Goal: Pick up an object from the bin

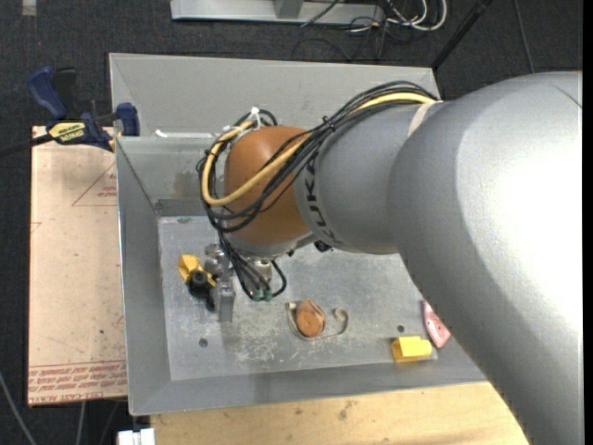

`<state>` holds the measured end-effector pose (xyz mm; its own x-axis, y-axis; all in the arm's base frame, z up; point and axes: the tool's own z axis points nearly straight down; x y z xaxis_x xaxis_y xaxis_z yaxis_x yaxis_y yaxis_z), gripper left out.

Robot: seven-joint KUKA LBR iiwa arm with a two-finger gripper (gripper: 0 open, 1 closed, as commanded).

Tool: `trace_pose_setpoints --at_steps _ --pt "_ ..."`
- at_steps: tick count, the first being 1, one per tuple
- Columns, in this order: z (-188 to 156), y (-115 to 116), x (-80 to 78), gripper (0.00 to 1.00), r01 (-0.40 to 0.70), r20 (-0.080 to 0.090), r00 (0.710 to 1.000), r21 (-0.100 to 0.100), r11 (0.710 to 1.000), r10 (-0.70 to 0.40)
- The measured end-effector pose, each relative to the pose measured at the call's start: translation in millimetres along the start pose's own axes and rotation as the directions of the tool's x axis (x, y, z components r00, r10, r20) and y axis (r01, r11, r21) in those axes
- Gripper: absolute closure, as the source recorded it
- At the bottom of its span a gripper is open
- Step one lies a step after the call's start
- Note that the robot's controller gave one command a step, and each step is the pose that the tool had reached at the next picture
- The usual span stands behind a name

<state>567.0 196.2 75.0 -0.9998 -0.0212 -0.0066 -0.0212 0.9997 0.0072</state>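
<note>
Poising gripper (220,290) beside blocky yellow-and-black piece (191,271) at left of grey metal bin (141,276); cannot tell whether spread or pressed together.

The bin (139,248) is plain grey; a block (410,348) is yellow; an oval disc (309,320) is orange-brown; a strip (434,325) is pink.

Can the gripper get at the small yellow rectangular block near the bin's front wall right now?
Probably yes: the small yellow rectangular block lies uncovered on the floor of the grey metal bin, though close to its front wall.
</note>
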Motion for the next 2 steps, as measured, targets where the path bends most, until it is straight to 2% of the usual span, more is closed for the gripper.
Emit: trace_pose_setpoints --at_steps 1,2 --pt "-5 23 13.8 1.0 0.01 0.005 1.0 0.002 1.0 -0.01" --pt "-51 -5 4.0 0.0 0.025 -0.004 1.0 0.006 1.0 -0.025"
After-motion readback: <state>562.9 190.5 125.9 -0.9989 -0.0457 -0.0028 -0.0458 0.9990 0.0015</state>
